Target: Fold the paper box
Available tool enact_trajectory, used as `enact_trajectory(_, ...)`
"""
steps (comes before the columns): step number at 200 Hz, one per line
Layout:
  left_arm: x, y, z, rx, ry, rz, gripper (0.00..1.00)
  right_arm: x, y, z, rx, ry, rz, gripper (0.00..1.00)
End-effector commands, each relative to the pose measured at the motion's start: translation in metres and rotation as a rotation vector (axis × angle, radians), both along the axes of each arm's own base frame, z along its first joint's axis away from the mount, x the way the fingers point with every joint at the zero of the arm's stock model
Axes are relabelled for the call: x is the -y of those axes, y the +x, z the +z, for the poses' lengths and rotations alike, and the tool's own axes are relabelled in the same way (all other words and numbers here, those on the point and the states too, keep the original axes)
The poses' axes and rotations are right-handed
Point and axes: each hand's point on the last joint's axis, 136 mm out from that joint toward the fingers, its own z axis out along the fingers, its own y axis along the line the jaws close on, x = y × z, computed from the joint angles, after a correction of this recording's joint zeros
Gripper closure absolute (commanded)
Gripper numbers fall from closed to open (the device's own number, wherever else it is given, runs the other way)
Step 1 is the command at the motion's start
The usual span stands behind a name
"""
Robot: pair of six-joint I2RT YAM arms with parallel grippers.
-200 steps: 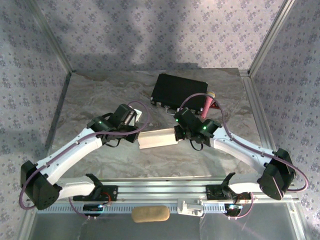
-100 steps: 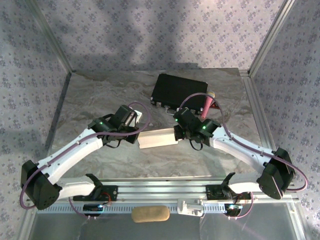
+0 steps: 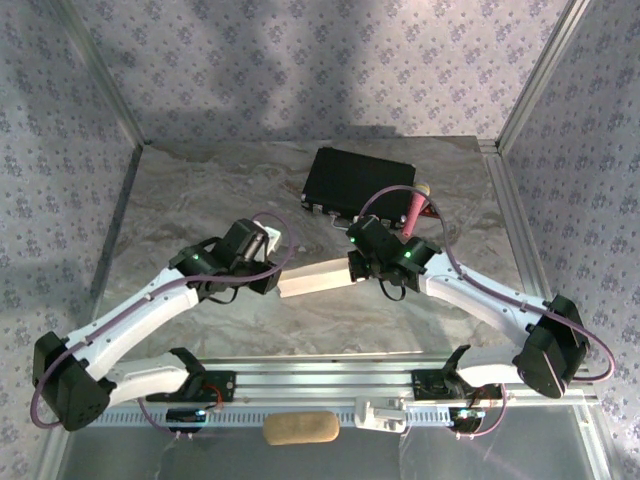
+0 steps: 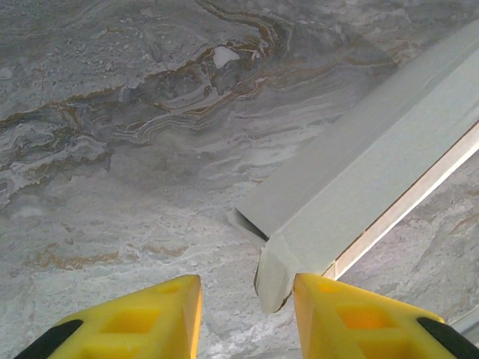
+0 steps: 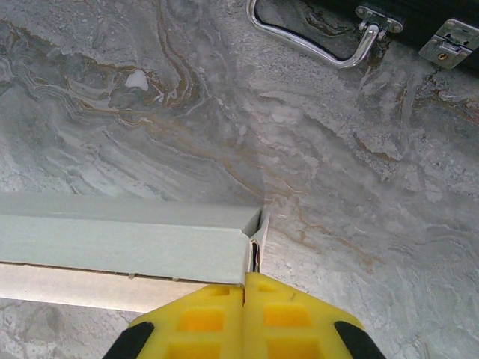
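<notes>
Walls [image 3: 300, 70] of pale cloth with a small flower print close in a marble-patterned table [image 3: 180, 200]. On its far side, right of centre, lies a black hard case [image 3: 358, 180]. In the right wrist view the top edge cuts the case off, leaving just its metal handle [image 5: 314, 45] and a latch [image 5: 449, 41].

The paper box [image 3: 318, 276] sits mid-table, between the two arms and nearer than the case. It is a long, cream, partly folded form with its length running left to right. Its ends are covered from above by the wrists.

The right gripper [image 5: 245, 283] is clenched at the box's right end. A thin end flap, seen edge-on, runs down into the seam between its yellow fingers.

The left gripper [image 4: 247, 292] is released, its fingers [image 4: 168, 307] spread apart at the box's left end. A loose corner flap hangs just beside the right-hand finger, and whether they touch is unclear.

A pink object [image 3: 412, 208] near the case lies in view beyond the right arm and cannot be identified. A tan oblong [image 3: 300, 428] lies at the near edge.
</notes>
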Motion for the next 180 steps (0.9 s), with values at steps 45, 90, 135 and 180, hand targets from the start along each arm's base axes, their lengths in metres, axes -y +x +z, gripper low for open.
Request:
enact_trajectory(45,0.004,-0.014,0.011,-0.008,-0.158,-0.019,0.57,0.004,-0.005,-0.004,-0.036,-0.028,-0.009,1.00)
enact_trajectory(90,0.005,-0.009,0.011,0.009,-0.162,-0.023,0.58,0.004,-0.005,-0.004,-0.038,-0.027,-0.008,1.00)
enact_trajectory(135,0.003,0.005,0.008,0.023,-0.103,-0.020,0.61,0.003,-0.005,-0.003,-0.037,-0.023,-0.006,1.00)
enact_trajectory(180,0.009,0.012,0.005,0.011,-0.093,-0.026,0.68,0.003,-0.005,-0.003,-0.039,-0.022,-0.005,1.00)
